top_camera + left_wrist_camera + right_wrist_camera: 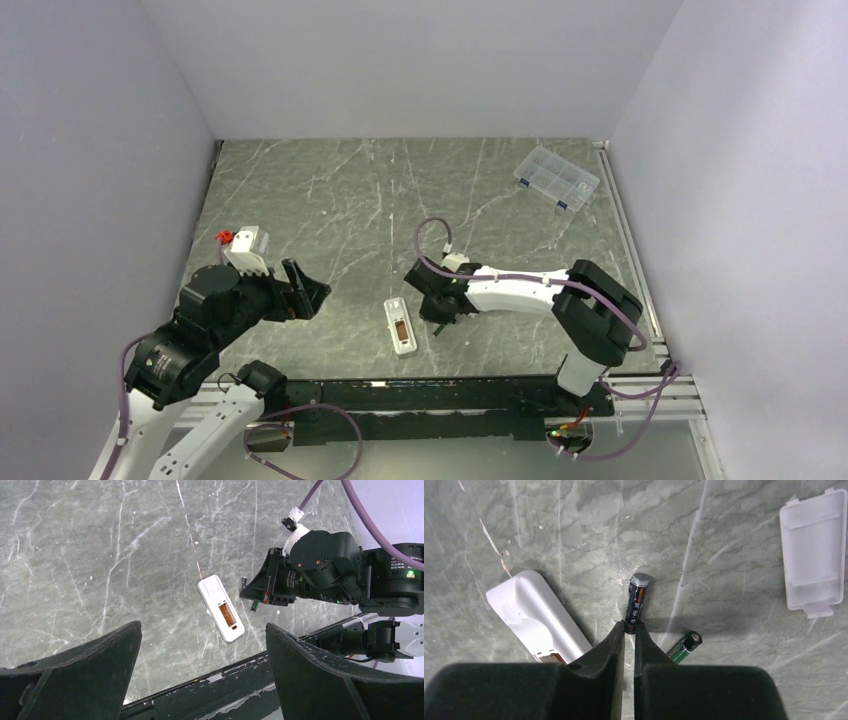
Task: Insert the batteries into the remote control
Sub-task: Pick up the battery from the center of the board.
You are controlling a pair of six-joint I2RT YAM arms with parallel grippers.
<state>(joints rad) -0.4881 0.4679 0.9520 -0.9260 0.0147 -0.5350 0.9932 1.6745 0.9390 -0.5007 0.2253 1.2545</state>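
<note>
Right jaws pinching near end of dark battery (636,600), which lies flat on surface (734,525). Probably grip for lifting toward remote (536,611) just beside, open bay facing up. Green battery (685,647) near, untouched. Left jaws spread wide, hovering well apart. Batteries smooth cylinders, likely to roll. Remote glossy white plastic. Thin white cover (814,550) lies apart. Surface marbled grey-green.

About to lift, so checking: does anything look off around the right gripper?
Yes. The right gripper pinches the blue-black battery only at its very end, so the hold looks marginal. The green battery lies loose beside its finger. Nothing looks spilled or damaged.
</note>
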